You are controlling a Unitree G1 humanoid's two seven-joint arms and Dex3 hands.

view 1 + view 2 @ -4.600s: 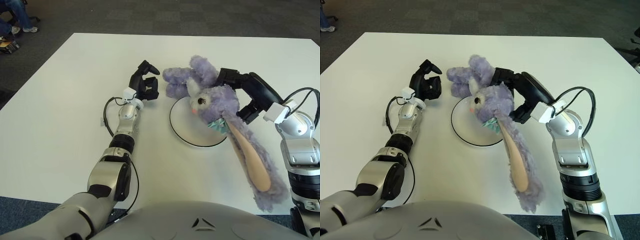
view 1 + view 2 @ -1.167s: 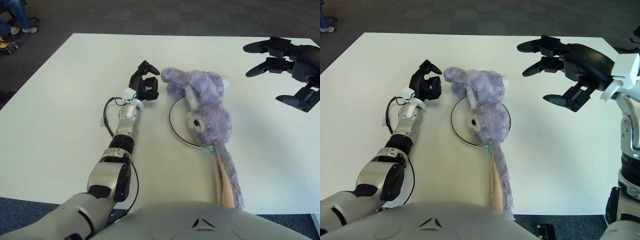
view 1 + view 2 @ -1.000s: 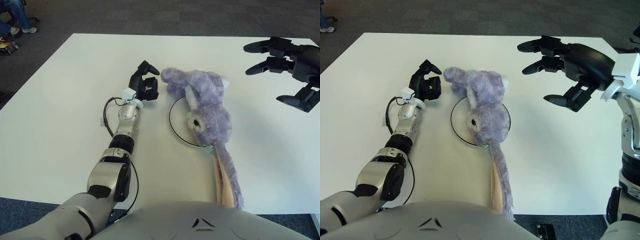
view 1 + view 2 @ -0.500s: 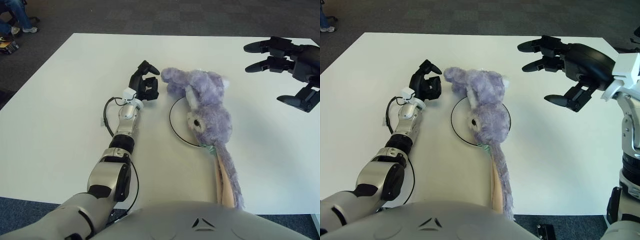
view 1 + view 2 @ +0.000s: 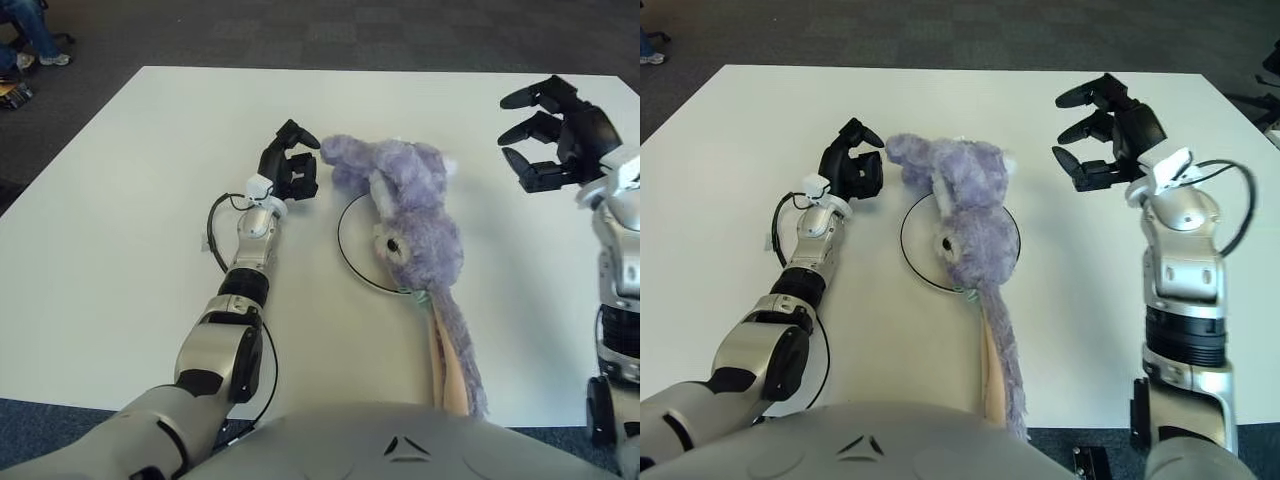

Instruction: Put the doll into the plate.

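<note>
Doll [image 5: 410,215]: laid across the plate [image 5: 349,255], long ear trailing toward the near table [image 5: 120,230] edge.
Left hand [image 5: 291,172]: curled, nothing held, just left of the doll.
Right hand [image 5: 1102,135]: fingers spread, nothing held, well right of the doll.

The plate [image 5: 350,260] sits near the middle of the table [image 5: 120,200], and the plush rabbit [image 5: 410,225] lies across it, head on the plate, body stretching past the far rim and one long ear trailing toward the near table edge. The left hand [image 5: 290,172] is just left of the rabbit's far end, beside the plate's far left rim. The right hand [image 5: 1105,135] is well to the right of the rabbit, apart from it, fingers spread
</note>
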